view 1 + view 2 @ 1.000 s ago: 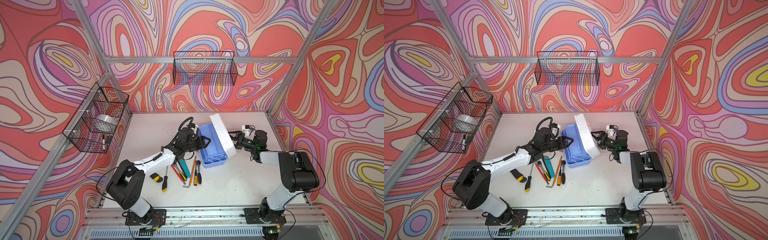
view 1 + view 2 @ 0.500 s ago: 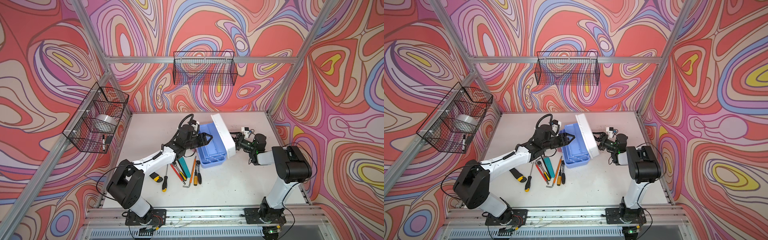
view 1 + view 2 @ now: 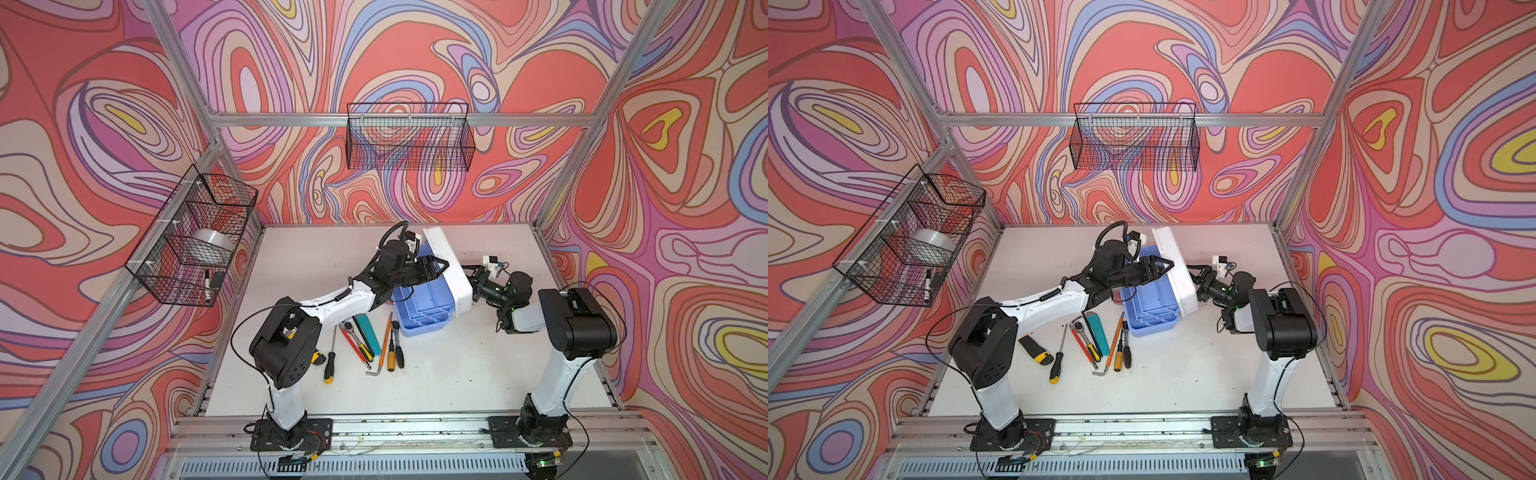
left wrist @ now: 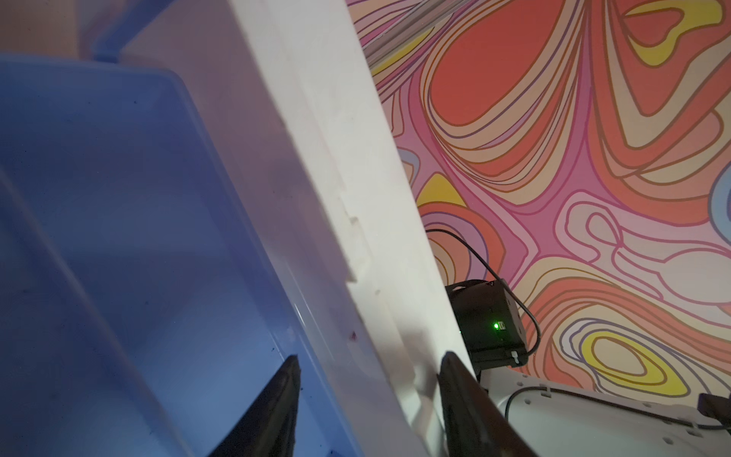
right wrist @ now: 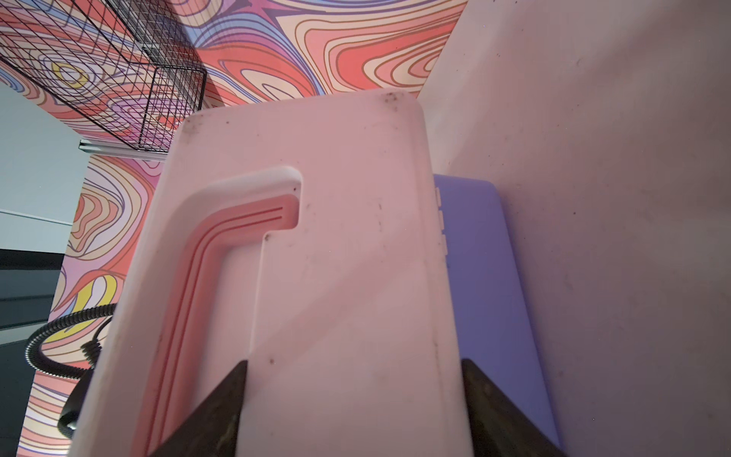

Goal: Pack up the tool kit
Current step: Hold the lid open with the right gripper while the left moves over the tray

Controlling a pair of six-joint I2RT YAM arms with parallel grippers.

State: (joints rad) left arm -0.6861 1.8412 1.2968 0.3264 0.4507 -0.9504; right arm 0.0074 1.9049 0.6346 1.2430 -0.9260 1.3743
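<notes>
In a top view: moved left tool [image 3: 442, 266] astride raised lid [image 3: 440, 245], grip unclear; props it with gripping right tool [image 3: 471, 283]; closing left tool on lid next.

We take this for a robotics lab cell: aluminium frame bars [image 3: 291, 119] hold walls [image 3: 415, 54] with a printed swirl pattern, the left arm [image 3: 336, 301] and the right arm [image 3: 559, 378] are bolted to a metal rail [image 3: 415, 430] before a white table [image 3: 457, 374], and black wire baskets [image 3: 409, 141] hang on the frame.
</notes>
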